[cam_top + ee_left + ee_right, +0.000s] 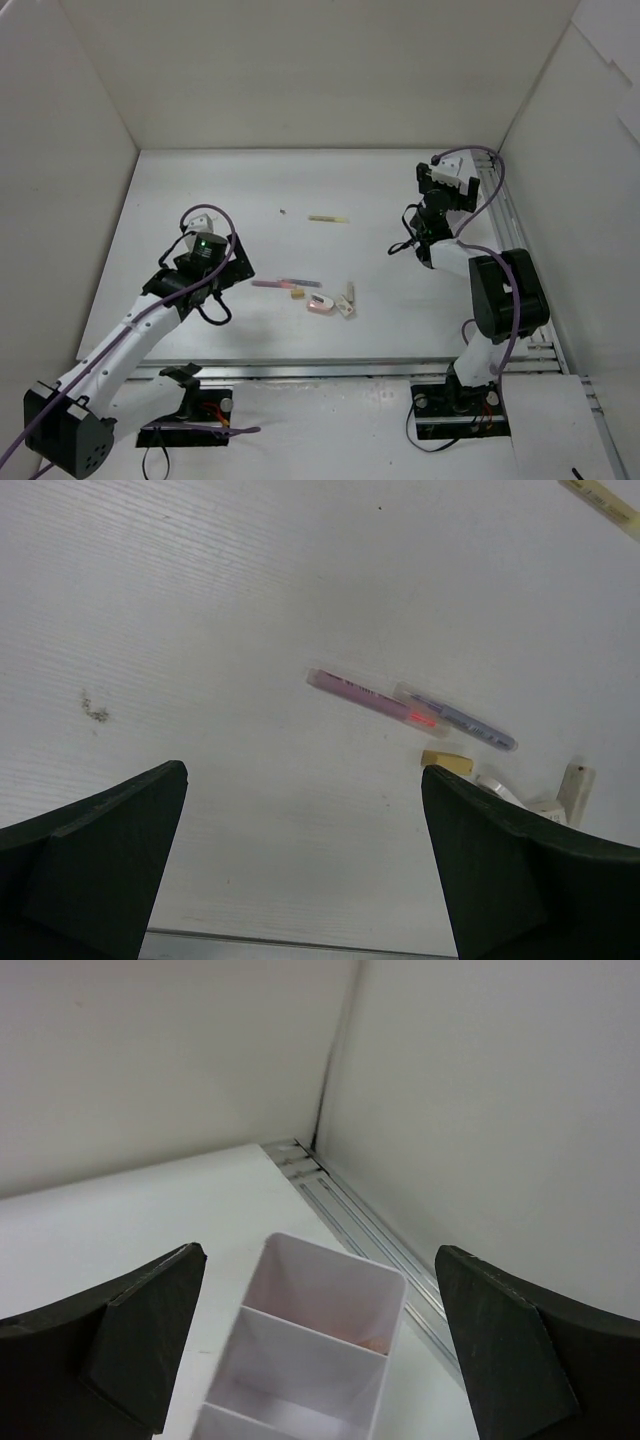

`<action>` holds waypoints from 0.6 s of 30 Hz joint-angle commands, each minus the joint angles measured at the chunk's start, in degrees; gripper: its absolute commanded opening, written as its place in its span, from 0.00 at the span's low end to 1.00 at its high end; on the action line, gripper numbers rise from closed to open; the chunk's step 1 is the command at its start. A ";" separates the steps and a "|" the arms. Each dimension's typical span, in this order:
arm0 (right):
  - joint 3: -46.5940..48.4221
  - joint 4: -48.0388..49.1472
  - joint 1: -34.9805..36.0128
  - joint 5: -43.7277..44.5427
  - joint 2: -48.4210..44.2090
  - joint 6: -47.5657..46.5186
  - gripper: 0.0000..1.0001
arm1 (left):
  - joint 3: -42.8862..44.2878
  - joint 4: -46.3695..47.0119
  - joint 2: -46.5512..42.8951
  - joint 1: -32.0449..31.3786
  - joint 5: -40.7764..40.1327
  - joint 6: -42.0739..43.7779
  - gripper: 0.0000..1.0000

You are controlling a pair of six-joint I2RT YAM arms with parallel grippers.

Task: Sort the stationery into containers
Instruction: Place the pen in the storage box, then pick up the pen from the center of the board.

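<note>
Both claws wide and holding nothing; stationery loose mid-table.
Left gripper (302, 772) hangs over bare table (200, 600). Just beyond it lie a pink pen (372, 700) and a purple pen (460, 723) touching end to end, with a tan eraser (446, 762) beside them. The yellow pen (327, 218) lies well apart, farther back. Right gripper (320, 1251) hovers above a divided white container (330, 1295) near the far right corner, fingers clear of its walls.

A robot lab's test cell — bare white walls (300, 70) boxing in a white table (190, 190) with two bolted arms (135, 330).
</note>
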 commanded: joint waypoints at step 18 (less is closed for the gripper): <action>1.06 -35.25 8.62 -17.30 -22.42 41.19 0.98 | 8.80 2.54 24.83 -5.07 6.85 -25.59 1.00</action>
